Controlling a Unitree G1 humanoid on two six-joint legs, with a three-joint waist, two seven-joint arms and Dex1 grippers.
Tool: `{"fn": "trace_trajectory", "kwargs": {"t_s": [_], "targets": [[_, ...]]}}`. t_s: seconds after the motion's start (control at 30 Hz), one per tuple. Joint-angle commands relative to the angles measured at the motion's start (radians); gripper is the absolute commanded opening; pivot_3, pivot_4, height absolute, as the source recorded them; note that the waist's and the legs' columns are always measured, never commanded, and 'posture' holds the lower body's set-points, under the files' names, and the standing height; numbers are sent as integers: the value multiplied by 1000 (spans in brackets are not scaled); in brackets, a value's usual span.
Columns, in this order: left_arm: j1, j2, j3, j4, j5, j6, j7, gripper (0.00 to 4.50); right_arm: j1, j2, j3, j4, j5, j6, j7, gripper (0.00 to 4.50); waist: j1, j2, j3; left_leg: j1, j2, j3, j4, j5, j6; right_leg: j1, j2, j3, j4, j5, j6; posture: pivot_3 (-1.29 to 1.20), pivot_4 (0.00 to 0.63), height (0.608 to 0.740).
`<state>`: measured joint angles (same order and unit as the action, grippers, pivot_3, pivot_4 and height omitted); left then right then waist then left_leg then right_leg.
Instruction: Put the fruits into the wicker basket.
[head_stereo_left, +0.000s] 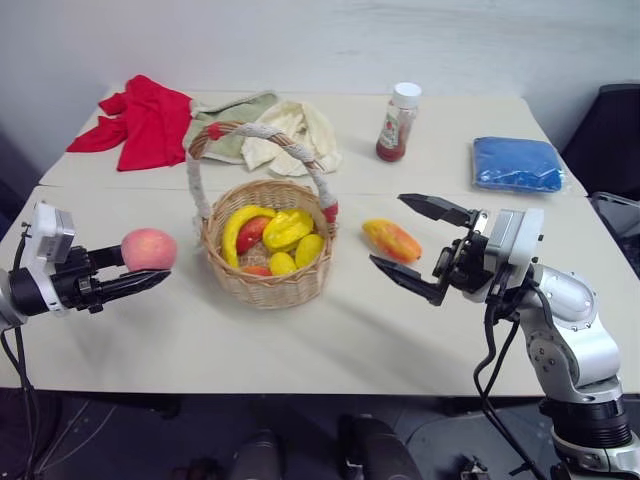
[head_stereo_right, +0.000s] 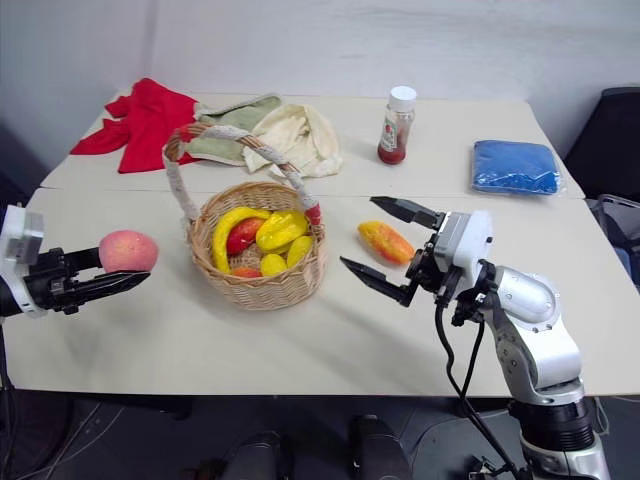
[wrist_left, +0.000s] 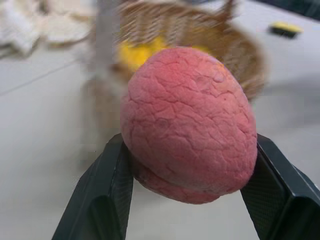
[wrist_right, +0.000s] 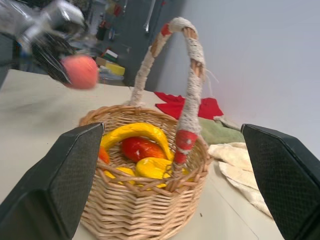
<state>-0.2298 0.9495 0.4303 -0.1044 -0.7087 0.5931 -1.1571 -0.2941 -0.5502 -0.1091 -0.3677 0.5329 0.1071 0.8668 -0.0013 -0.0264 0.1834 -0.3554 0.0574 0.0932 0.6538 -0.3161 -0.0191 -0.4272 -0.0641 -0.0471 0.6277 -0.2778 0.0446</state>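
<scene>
So the left gripper (head_stereo_left: 150, 280) comes in from the left edge with its forearm about level, pointing toward the middle of the worktop (head_stereo_left: 400, 340), and its two black fingers (wrist_left: 107, 190) are pinching the small round pink-red peach (head_stereo_left: 148, 249). The peach is up off the worktop, just left of the round tan wicker basket (head_stereo_left: 268, 280) and not touching it. In the left wrist view you can see the peach wedged between the fingers, cracked skin and all, bulging out past the tips.

Over on the right, the right gripper (head_stereo_left: 415, 240) sticks out from a bent silver arm, pointing left toward the basket and tipped up a little. Its fingers are spread wide apart with nothing between them, one above the other in the head views. The elongated orange-yellow mango with a red blush (head_stereo_left: 392, 240) lies on the worktop between the basket and that gripper, well below the fingertips, and they don't touch it. Its long axis runs diagonally, one end toward the basket's rim and the back, the other toward the front and the right gripper.

The basket stands upright near the middle, its tall arched handle (head_stereo_left: 250, 135) wrapped in whitish cord with red ends, and it's already got yellow and red fruit (head_stereo_left: 285, 230) inside.
</scene>
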Motion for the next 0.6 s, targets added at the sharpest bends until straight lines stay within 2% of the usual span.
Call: {"fn": "trace_trajectory", "kwargs": {"t_s": [0.03, 0.17, 0.3, 0.37, 0.4, 0.6], "targets": [[-108, -84, -99, -111, -20, 87, 183, 2551, 17, -44, -39, 31, -22, 23, -12, 4500, 12, 1, 0, 0, -1, -1, 0, 1, 1, 1, 0, 0, 0, 0, 0, 0, 150, 740], [-209, -188, -216, -130, 54, 63, 287, 2551, 36, -95, -33, 96, -82, 73, -33, 4500, 3, 0, 0, -1, -4, 0, 1, 1, 1, 0, 2, 2, 0, 1, 2, 0, 150, 740], [-230, -242, -237, -121, 124, -6, 352, 3819, 1, -133, -27, 153, -124, 163, -72, 4500, -14, 0, 0, -2, -6, 2, 1, 1, 1, -3, 3, 4, 0, 1, 2, 0, 150, 740], [-214, -235, -208, -140, 101, -9, 338, 4365, -44, -143, -6, 199, -141, 213, -76, 4500, -28, 0, 0, -3, -5, 2, 1, 1, 0, -4, 3, 4, 0, 1, 2, 0, 150, 740], [-198, -223, -188, -153, 90, -23, 314, 4474, -77, -155, 20, 231, -159, 249, -67, 4500, -33, 0, 0, -2, -5, 2, 1, 1, 0, -4, 4, 4, 1, 1, 2, 0, 150, 740], [-89, -104, -8, -175, -17, -11, 181, 4474, -334, -111, 138, 491, -189, 392, 4, 4500, -41, 1, 1, -1, -1, 3, -1, 3, -2, -5, 5, 5, 1, 1, 1, 0, 150, 740]]}}
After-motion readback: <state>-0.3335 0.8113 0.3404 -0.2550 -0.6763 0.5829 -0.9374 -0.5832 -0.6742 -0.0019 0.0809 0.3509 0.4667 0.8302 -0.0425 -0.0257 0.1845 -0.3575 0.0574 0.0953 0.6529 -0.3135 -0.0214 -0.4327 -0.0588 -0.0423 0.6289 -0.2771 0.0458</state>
